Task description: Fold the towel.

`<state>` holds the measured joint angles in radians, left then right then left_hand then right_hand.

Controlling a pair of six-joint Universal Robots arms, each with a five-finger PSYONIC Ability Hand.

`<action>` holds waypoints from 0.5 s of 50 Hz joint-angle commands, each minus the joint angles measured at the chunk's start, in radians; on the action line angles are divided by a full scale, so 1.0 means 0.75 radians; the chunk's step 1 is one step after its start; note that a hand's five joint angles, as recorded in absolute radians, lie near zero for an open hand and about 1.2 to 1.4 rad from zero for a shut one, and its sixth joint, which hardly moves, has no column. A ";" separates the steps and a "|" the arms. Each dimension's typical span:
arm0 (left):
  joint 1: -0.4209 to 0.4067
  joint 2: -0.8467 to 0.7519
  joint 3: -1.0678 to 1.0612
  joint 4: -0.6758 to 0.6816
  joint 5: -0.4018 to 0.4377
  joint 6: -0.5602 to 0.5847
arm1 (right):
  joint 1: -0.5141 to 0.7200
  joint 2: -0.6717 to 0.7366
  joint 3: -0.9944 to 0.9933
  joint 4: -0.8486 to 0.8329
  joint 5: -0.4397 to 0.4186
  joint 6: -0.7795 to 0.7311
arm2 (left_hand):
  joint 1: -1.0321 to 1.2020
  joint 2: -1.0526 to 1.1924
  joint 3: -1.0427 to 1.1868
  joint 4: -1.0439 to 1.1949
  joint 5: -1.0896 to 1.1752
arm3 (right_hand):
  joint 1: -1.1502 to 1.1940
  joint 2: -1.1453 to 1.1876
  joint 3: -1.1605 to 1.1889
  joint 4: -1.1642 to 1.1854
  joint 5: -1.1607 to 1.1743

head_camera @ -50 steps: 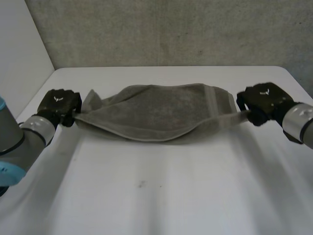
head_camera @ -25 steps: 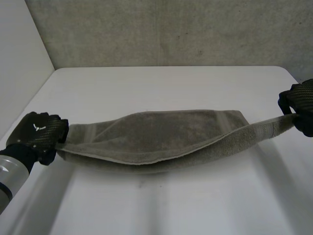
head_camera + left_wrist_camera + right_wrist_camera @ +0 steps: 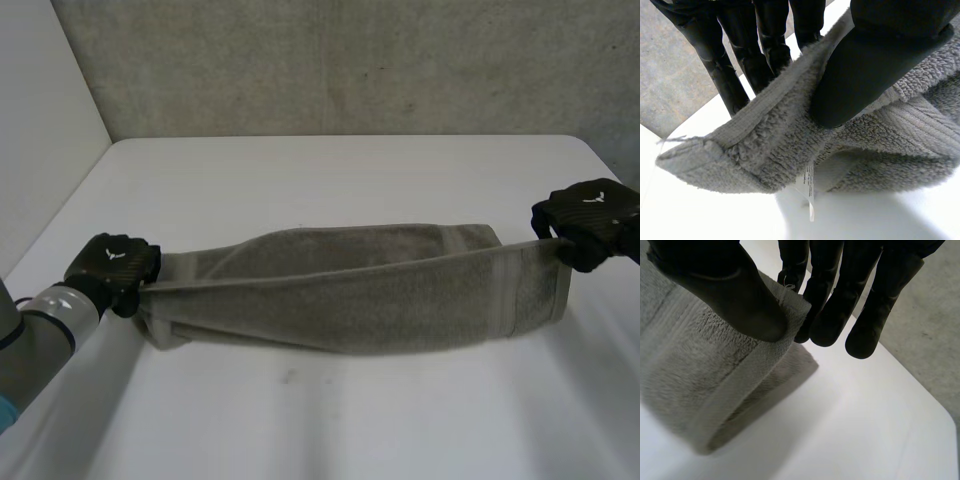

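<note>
A grey towel point(image 3: 350, 295) is held stretched in a long doubled band across the middle of the head view, over the white table point(image 3: 320, 170). Its left end is pinched between the thumb and straight fingers of the left hand point(image 3: 112, 268), near the frame's left edge. Its right end is pinched likewise by the right hand point(image 3: 590, 215), at the right edge. A small white label point(image 3: 809, 189) is seen hanging from the towel near the left thumb; its print cannot be read.
</note>
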<state>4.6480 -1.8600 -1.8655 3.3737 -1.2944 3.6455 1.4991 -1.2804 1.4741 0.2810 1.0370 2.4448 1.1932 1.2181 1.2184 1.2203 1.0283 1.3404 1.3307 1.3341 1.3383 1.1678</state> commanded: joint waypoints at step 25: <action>-0.018 -0.389 0.507 -0.050 -0.006 -0.001 | 0.265 0.578 -0.593 -0.223 0.321 0.150 | 0.271 0.238 0.237 0.235 0.258 | 0.075 0.087 0.083 0.077 0.072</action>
<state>4.6339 -2.0891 -1.5446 3.3490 -1.2993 3.6447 1.6805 -0.9074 1.0907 0.1127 1.2492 2.5608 1.1932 1.2181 1.2184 1.2203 1.0283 1.3404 1.3307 1.3341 1.3383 1.1678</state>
